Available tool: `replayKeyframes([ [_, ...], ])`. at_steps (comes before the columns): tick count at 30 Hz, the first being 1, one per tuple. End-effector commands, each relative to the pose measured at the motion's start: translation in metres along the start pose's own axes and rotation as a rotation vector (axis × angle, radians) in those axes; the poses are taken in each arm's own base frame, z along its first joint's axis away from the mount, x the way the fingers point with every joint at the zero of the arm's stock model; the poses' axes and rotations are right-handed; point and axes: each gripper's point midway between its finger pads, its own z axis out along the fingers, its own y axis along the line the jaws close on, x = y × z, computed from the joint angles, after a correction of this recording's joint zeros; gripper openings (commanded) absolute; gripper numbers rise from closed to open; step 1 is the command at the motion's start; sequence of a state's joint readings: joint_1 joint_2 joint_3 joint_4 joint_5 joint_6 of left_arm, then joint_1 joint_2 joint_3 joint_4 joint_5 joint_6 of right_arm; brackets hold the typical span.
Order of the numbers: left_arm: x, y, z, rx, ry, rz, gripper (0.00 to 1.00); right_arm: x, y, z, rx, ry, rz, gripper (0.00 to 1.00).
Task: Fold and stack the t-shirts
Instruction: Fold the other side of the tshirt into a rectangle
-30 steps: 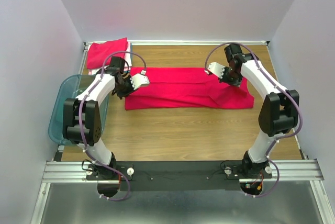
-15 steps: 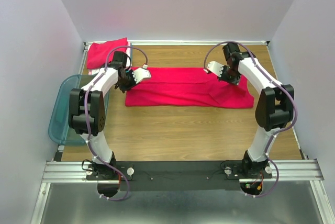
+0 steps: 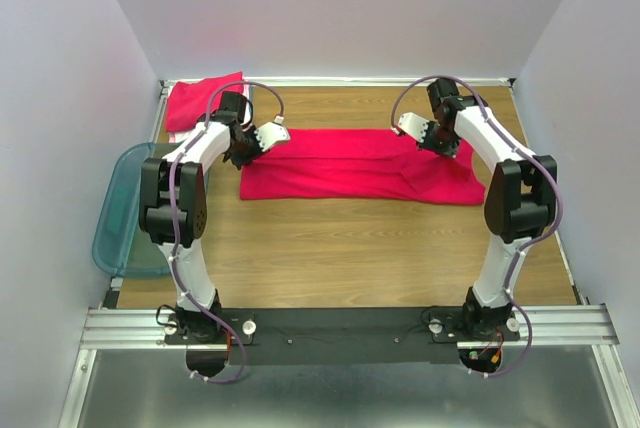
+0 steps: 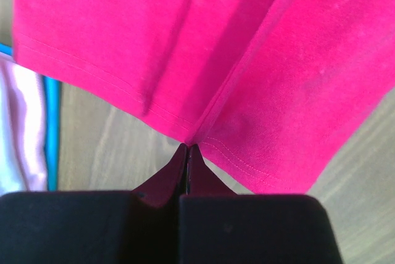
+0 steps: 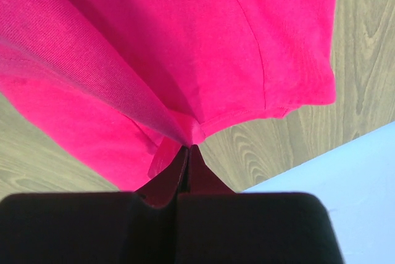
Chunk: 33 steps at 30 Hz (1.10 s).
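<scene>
— Where's the shirt (image 3: 350,166)?
— Spread lengthwise across the table (image 3: 340,258), toward the far side. A folded pile (image 3: 203,100) lies far left.
— And the grip?
— The left gripper (image 4: 187,148) is clamped on its left hem, the right gripper (image 5: 188,148) on its right hem

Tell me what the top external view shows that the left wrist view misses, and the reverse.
Only top external: the left arm and right arm, the whole red t-shirt spread as a long band, a folded red t-shirt at the far left corner, the teal bin, and the right jaws at the spread shirt's right end.
Only left wrist: a close look at the left jaws pinched shut on the shirt's stitched hem.
Both: the red shirt and the wooden table.
</scene>
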<state>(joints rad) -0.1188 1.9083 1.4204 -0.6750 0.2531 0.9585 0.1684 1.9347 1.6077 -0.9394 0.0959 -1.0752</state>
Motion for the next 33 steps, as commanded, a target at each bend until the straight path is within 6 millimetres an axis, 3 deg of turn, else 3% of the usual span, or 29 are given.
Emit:
replayKeyframes([
  [1, -0.002, 0.021, 0.001, -0.054, 0.006, -0.014, 0.00, 0.003, -0.017, 0.003, 0.038, 0.015, 0.010, 0.01],
  [17, -0.006, 0.034, 0.019, -0.060, 0.018, -0.028, 0.01, -0.001, -0.031, 0.014, 0.081, 0.010, 0.055, 0.01],
  [19, -0.008, 0.040, 0.019, -0.083, 0.016, -0.045, 0.18, 0.000, -0.036, 0.015, 0.096, 0.023, 0.092, 0.10],
  [21, -0.011, 0.043, 0.014, -0.098, 0.002, -0.077, 0.25, 0.003, -0.040, 0.015, 0.105, 0.023, 0.126, 0.22],
  [22, -0.015, 0.045, 0.006, -0.108, -0.016, -0.087, 0.30, 0.005, -0.049, 0.007, 0.128, 0.002, 0.183, 0.39],
  [25, -0.015, 0.031, -0.008, -0.064, -0.054, -0.143, 0.40, 0.018, -0.062, -0.010, 0.163, -0.044, 0.337, 0.56],
  [26, -0.019, 0.025, -0.023, -0.060, -0.082, -0.170, 0.41, 0.023, -0.057, -0.019, 0.141, -0.073, 0.396, 0.61],
  [27, -0.015, 0.019, -0.021, -0.044, -0.071, -0.188, 0.41, 0.023, -0.059, -0.027, 0.156, -0.083, 0.397, 0.61],
  [29, -0.015, 0.007, -0.032, -0.007, -0.101, -0.230, 0.41, 0.034, -0.039, -0.028, 0.088, -0.093, 0.482, 0.61],
  [31, -0.013, -0.012, -0.031, 0.050, -0.115, -0.283, 0.45, 0.037, -0.023, -0.036, 0.036, -0.122, 0.560, 0.61],
  [33, -0.007, -0.027, -0.032, 0.084, -0.116, -0.317, 0.45, 0.053, 0.000, -0.036, -0.077, -0.138, 0.656, 0.61],
])
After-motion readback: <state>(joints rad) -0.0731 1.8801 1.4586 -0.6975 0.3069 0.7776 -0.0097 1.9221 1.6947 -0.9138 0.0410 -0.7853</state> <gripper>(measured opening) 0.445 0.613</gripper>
